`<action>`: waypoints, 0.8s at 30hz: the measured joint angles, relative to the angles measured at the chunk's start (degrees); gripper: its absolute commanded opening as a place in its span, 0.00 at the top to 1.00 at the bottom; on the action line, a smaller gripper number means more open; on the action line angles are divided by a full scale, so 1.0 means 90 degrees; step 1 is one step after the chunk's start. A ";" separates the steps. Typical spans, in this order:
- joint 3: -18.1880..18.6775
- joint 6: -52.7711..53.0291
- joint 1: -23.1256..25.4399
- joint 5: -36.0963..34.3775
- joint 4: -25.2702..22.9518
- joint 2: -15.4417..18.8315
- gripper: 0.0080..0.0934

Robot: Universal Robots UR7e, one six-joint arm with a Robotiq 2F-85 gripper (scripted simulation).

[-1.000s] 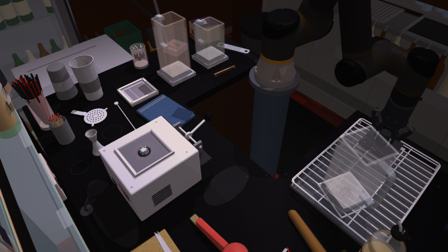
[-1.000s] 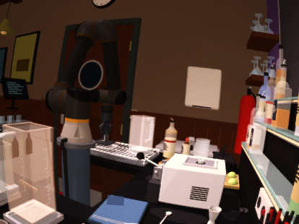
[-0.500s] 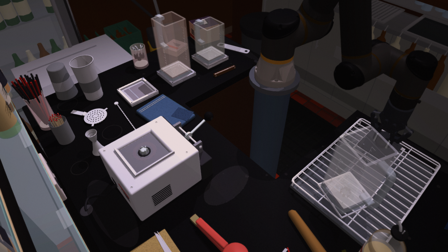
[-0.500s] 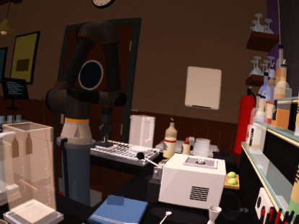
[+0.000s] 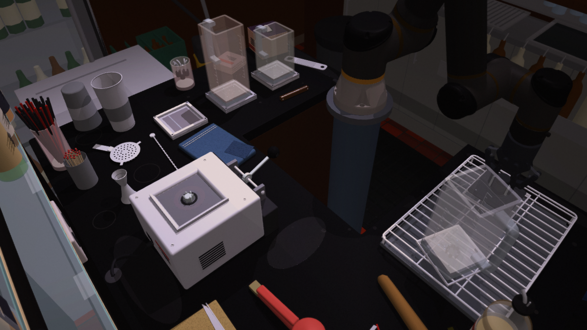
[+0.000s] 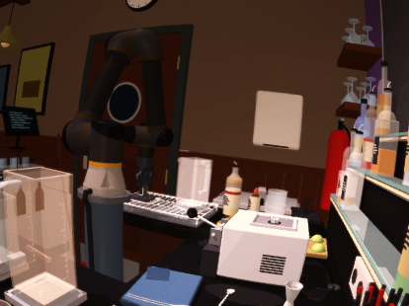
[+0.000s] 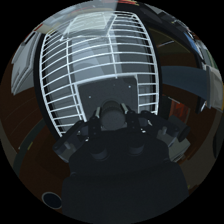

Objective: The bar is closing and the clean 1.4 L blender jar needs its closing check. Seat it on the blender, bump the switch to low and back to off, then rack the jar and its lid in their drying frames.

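On the right a white wire drying rack (image 5: 480,228) carries a clear blender jar (image 5: 464,234) standing at its near side, seen upright in the second side camera (image 6: 194,180). A flat grey lid (image 5: 490,191) with a dark round knob (image 7: 112,117) sits at the rack's far corner. The white blender base (image 5: 197,215) stands left of centre with its bare drive pad (image 5: 189,199) on top and its switch lever (image 5: 258,164) sticking out toward the rack. My gripper (image 5: 513,180) is down at the rack's far corner, closed on the lid's knob.
At the back of the counter stand two more clear jars, a tall one (image 5: 225,61) and a shorter one (image 5: 274,53). A spare lid (image 5: 180,120), blue cloth (image 5: 216,143), strainer (image 5: 123,151), cups and straws crowd the left. A rolling pin (image 5: 400,303) lies near the rack.
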 measured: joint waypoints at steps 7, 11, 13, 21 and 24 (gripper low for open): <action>0.0000 0.0000 0.0000 0.0000 -0.0001 0.0000 1.00; 0.0000 0.0000 0.0000 0.0000 -0.0001 0.0001 1.00; 0.0000 0.0000 0.0000 0.0000 -0.0001 0.0001 0.95; 0.0000 0.0000 0.0000 0.0000 -0.0001 0.0001 0.77; 0.0000 0.0000 0.0000 0.0000 -0.0001 0.0001 0.70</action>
